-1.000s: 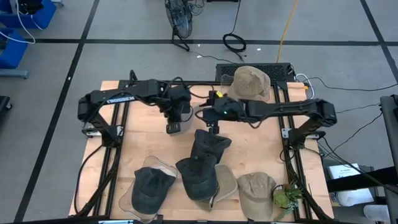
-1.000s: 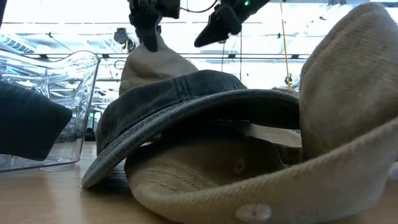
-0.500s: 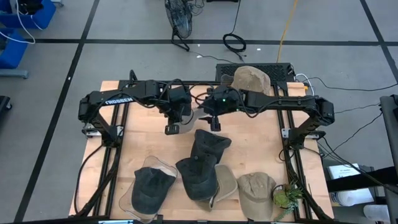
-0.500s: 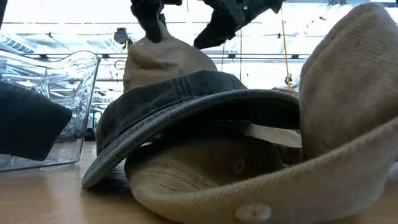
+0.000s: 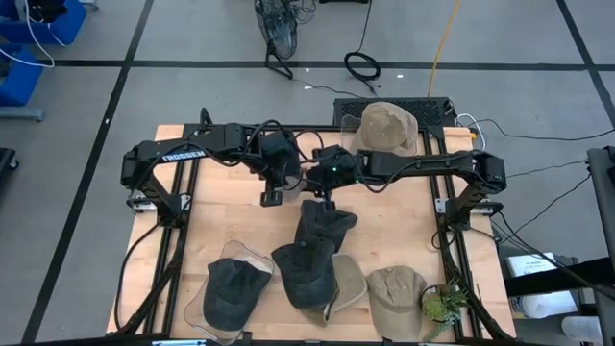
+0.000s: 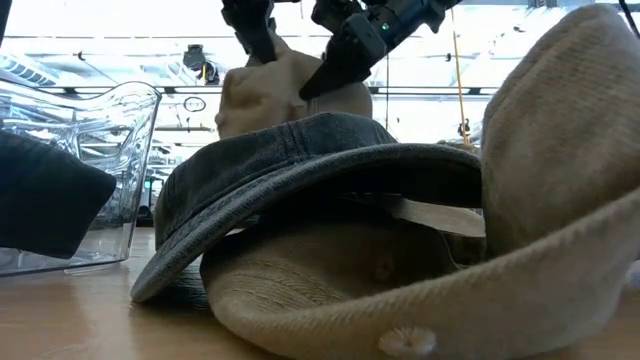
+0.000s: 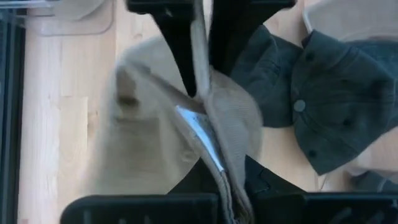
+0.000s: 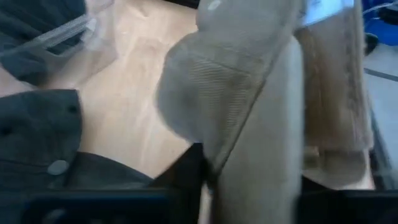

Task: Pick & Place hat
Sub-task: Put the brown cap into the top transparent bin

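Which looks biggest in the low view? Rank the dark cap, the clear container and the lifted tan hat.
1. dark cap, nearest the camera.
2. clear container, cut off by the picture's edge.
3. lifted tan hat, farther back and partly hidden, so its true size is unsure.

A soft tan fabric hat (image 6: pixel 285 85) hangs crumpled above the table's middle, over a dark grey cap (image 5: pixel 322 226).

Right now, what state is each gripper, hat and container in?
Left gripper: shut on tan hat.
Right gripper: closing on the same hat.
Tan hat: held up above the table, between both grippers.
Dark cap: lying on the table.
Clear container: upright, holding a dark hat.
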